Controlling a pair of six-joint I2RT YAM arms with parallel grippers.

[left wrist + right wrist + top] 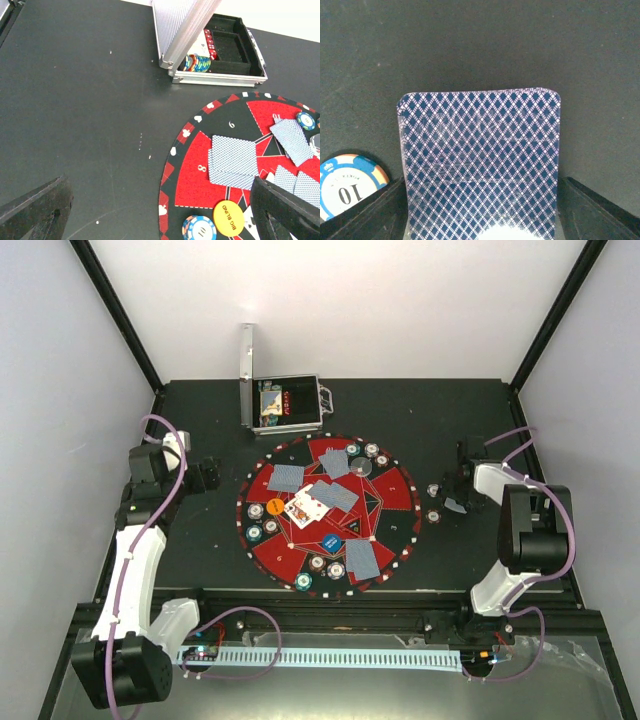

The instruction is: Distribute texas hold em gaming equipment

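Top view:
- Left arm is bent along the table's left edge. Left hand (pixel 208 477) sits low over the black table (pixel 215 540), at 9 o'clock off the round red-and-black mat (pixel 280 558), pointing at the mat.
- Right arm is folded at the right edge. Right hand (pixel 450 490) is at 3 o'clock off the mat, pointing in.
- Two round striped-edge poker chips (pixel 433 516) lie on the table just beside the right hand, on its mat side. More chips ring the mat.
- Grey-blue-backed playing cards (pixel 287 477) lie in small piles on the mat, with face-up ones near the centre.
- Small orange disc (pixel 275 507) is at 9 o'clock on the mat; small blue disc (pixel 332 542) is at 6 o'clock of centre.
- Open silver metal case (pixel 288 405) is at 11 o'clock beyond the mat, lid upright.

Left wrist view:
- Left hand (pixel 160 215) is spread wide with nothing between the fingers (pixel 35 212); below it are bare table and the mat rim.
- A card pile (pixel 232 162) is at 1 o'clock from the hand.
- The orange disc (pixel 227 217) and a teal-edged chip (pixel 199 228) are just inside the right finger.
- The case (pixel 220 75) is at 12 o'clock, well apart, with chips stacked inside.

Right wrist view:
- A deck of blue-diamond-backed cards (pixel 480 150) stands between the right hand's (pixel 481 185) fingers (pixel 370 215), edges right at the pads. Cannot tell whether it is clamped or loose.
- A "10" chip (pixel 345 187) is on the table at 9 o'clock, partly behind the finger.
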